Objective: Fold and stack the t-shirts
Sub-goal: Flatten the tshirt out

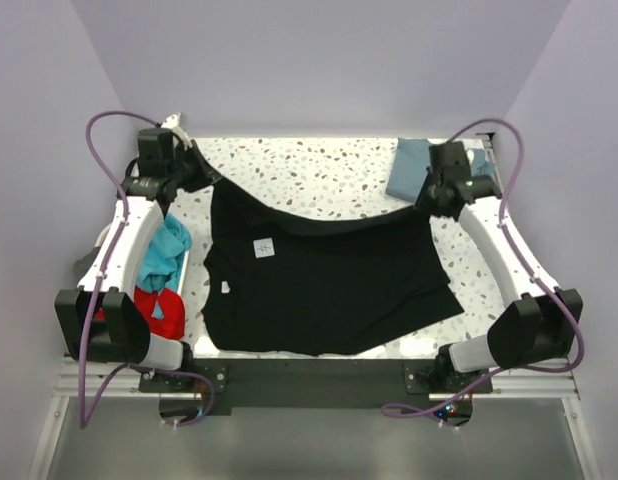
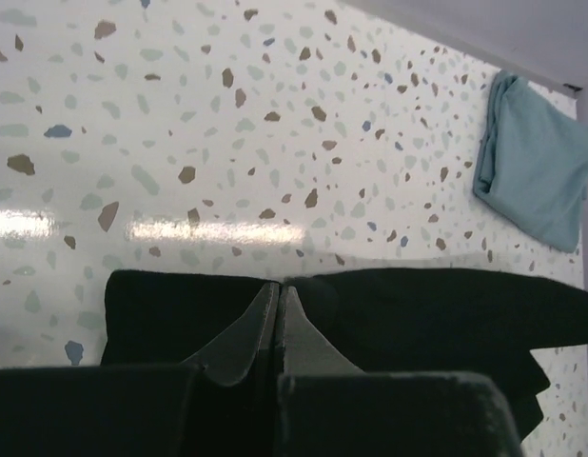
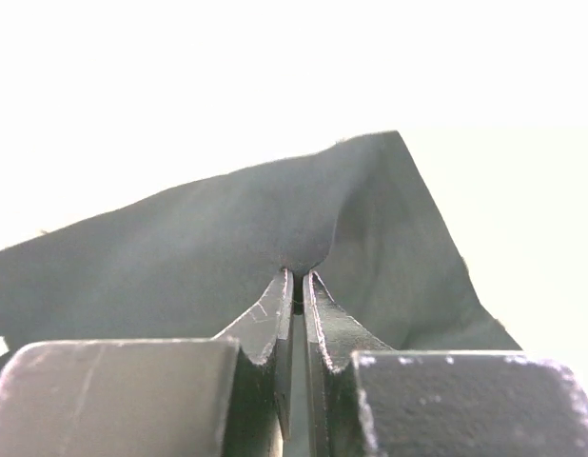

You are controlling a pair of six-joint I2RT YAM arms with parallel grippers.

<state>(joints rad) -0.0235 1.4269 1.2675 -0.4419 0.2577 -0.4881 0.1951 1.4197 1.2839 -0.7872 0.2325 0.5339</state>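
The large black t-shirt (image 1: 319, 285) lies spread on the speckled table, a small white label (image 1: 263, 247) showing. Its far edge is lifted between both grippers. My left gripper (image 1: 215, 180) is shut on the shirt's far left corner; in the left wrist view the closed fingertips (image 2: 278, 288) pinch black cloth (image 2: 427, 314). My right gripper (image 1: 426, 203) is shut on the far right corner; the right wrist view shows the black cloth (image 3: 227, 257) pinched at the fingertips (image 3: 296, 276). The slate-blue t-shirt (image 1: 417, 168) lies folded at the far right, also in the left wrist view (image 2: 537, 162).
A white basket (image 1: 152, 290) at the left table edge holds turquoise (image 1: 165, 252) and red (image 1: 149, 304) garments. Walls close in on the left, right and back. The speckled tabletop (image 1: 319, 175) shows behind the black shirt.
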